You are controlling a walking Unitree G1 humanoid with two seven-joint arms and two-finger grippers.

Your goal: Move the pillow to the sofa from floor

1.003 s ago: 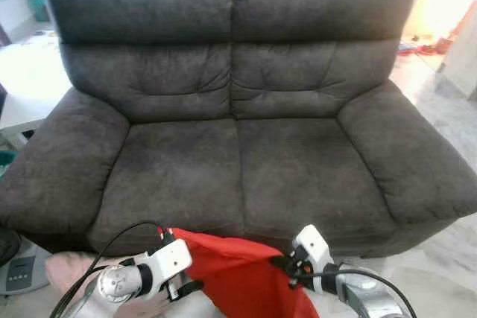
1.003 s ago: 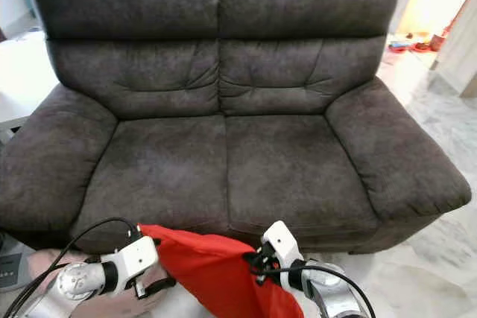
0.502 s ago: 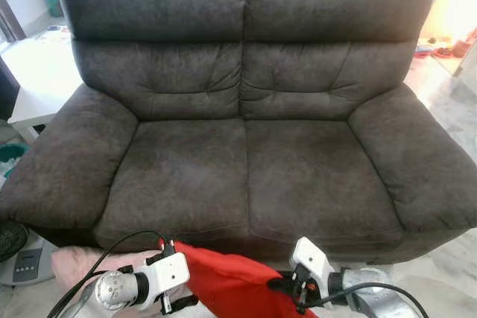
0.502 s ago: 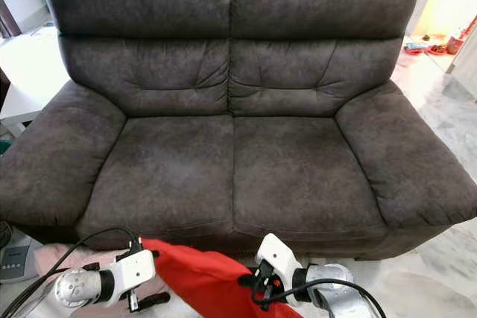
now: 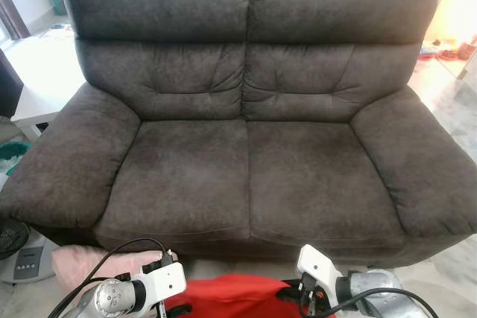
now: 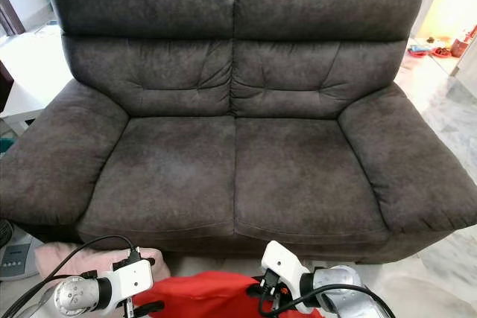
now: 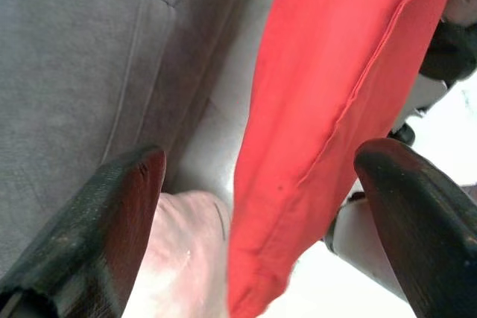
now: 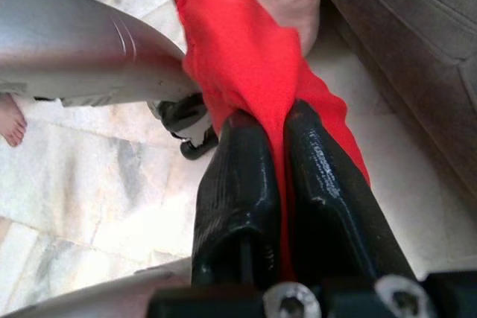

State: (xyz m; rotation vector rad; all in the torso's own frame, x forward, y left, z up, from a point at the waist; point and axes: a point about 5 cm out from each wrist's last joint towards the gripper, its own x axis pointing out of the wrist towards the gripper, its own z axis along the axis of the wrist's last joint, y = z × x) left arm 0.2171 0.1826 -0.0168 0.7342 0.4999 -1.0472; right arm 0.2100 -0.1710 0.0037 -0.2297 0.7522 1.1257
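My right gripper [image 8: 279,147] is clenching the red pillow [image 6: 197,296], holding it low before the front edge of the sofa [image 6: 231,169]. My left gripper [image 7: 261,206] is standing wide open around the pillow's edge, above the floor [image 8: 97,184].

Red pillow [image 5: 231,297] cut off at 6 o'clock edge, lower part out of sight; pink cushion [image 5: 89,264] partly hidden behind left arm [image 5: 119,297] and cable; sofa [image 5: 246,109] right armrest clipped at 3 o'clock; small clutter [image 5: 447,53] at 2 o'clock too small to identify.
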